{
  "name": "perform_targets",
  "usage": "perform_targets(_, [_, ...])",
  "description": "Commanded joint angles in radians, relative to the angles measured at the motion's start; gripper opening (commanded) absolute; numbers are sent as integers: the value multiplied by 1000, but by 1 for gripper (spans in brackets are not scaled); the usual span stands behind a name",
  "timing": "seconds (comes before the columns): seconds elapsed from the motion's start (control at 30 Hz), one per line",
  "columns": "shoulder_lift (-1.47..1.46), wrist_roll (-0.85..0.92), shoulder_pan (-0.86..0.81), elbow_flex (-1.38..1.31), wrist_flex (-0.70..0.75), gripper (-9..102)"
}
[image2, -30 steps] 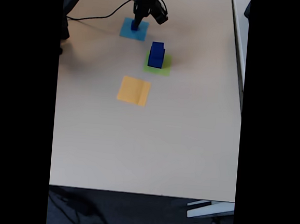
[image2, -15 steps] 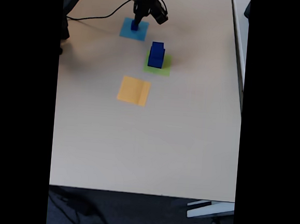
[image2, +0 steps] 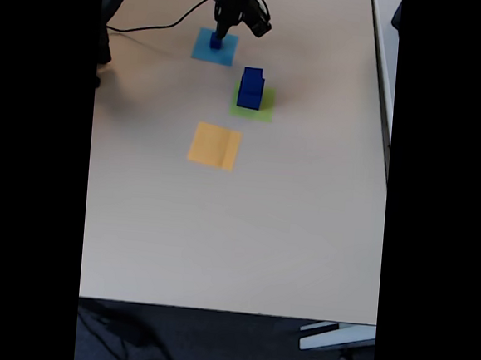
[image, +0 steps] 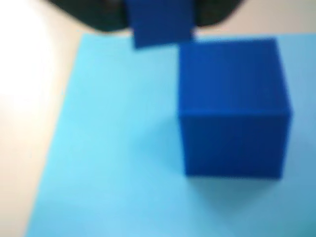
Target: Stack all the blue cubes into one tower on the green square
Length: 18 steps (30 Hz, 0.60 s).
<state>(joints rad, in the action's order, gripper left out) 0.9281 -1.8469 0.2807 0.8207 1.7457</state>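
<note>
My gripper [image2: 219, 33] hangs over the light-blue square [image2: 215, 48] at the far end of the beige table [image2: 236, 230] in the fixed view, its black body pointing down at a small blue cube [image2: 216, 40] that sits on that square; whether my fingers are spread or pinched cannot be told from this view, since they are too small and dark there. In the wrist view the picture is blurred; a blue cube [image: 232, 106] stands on the light-blue square [image: 118, 148], right of centre, and a second dark-blue block [image: 160, 22] shows at the top edge against the black of my gripper, its lower edge just beside the cube's upper left corner; that block is held between my fingers. To the right and nearer the camera in the fixed view, the tower [image2: 250, 88] of blue cubes stands upright on the green square [image2: 253, 103]; the orange-yellow square [image2: 215, 145] lies bare nearer still; a black cable [image2: 165, 22] trails across the table to the left of my arm.
</note>
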Motion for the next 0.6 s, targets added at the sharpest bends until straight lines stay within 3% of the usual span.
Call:
perform_targets(0.0, [161,29,-29,38,9,2])
perform_targets(0.57, [474,347,-291,219,8,2])
